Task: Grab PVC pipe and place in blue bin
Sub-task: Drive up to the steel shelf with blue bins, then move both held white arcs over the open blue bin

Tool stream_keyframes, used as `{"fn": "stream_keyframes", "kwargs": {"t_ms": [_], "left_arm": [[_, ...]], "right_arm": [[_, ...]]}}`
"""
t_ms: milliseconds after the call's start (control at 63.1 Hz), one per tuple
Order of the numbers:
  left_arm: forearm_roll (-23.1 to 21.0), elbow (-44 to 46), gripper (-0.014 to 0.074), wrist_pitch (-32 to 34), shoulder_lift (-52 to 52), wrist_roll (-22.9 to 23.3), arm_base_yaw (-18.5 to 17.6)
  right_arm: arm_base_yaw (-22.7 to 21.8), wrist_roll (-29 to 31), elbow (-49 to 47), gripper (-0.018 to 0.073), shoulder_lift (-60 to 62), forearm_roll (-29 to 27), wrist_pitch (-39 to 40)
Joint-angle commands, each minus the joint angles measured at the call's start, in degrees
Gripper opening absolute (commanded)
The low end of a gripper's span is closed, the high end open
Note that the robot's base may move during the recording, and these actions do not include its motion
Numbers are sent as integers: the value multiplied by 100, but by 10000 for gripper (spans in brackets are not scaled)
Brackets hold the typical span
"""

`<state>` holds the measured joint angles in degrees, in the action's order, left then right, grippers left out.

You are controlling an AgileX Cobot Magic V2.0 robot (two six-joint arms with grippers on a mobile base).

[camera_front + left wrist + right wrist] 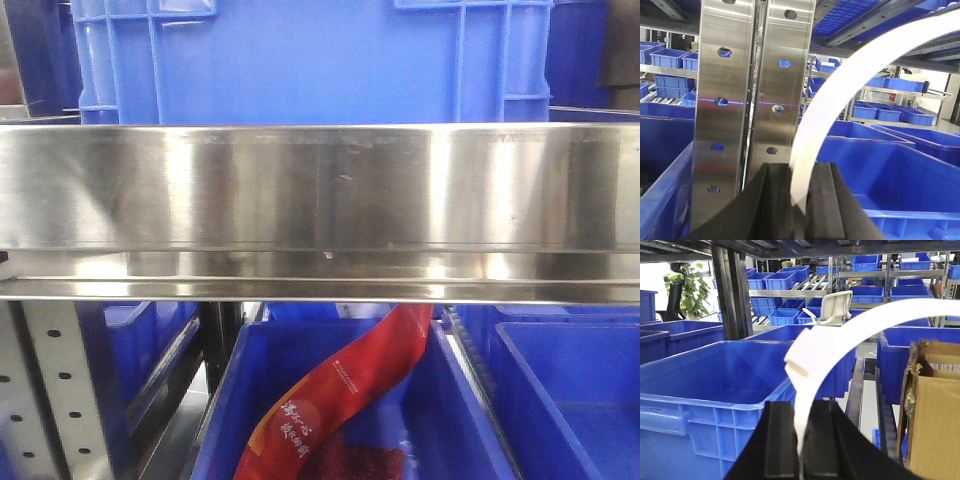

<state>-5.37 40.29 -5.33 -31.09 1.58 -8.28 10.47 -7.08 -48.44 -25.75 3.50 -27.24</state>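
White band (815,145) curves up from between the close-set pads of the left claw (799,172), and likewise at the right claw (801,410). Both clamp it, but whether it is the PVC pipe cannot be told. The right claw sits just short of the blue bin (715,390), whose open top probably awaits the drop

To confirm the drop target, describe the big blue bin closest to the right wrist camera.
The blue bin is an open-topped crate of glossy moulded plastic with a thick rim, ribs beneath it and a grip on the near wall. It stands upright at lower left; nothing shows in its visible interior. Other blue bins stand beside and behind it.
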Motion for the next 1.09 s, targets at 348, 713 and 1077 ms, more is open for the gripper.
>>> {"fn": "stream_keyframes", "kwargs": {"t_ms": [348,713,1077], "left_arm": [[0,-4,-111,184,1,-3,-31],[60,-4,-111,533,-23,-3,-31],[-258,-4,-111,231,-483,-3,-31]], "right_arm": [[8,22,4,-167,25,20,244],[8,22,4,-167,25,20,1141],[8,22,4,-167,-37,20,1361]]}}
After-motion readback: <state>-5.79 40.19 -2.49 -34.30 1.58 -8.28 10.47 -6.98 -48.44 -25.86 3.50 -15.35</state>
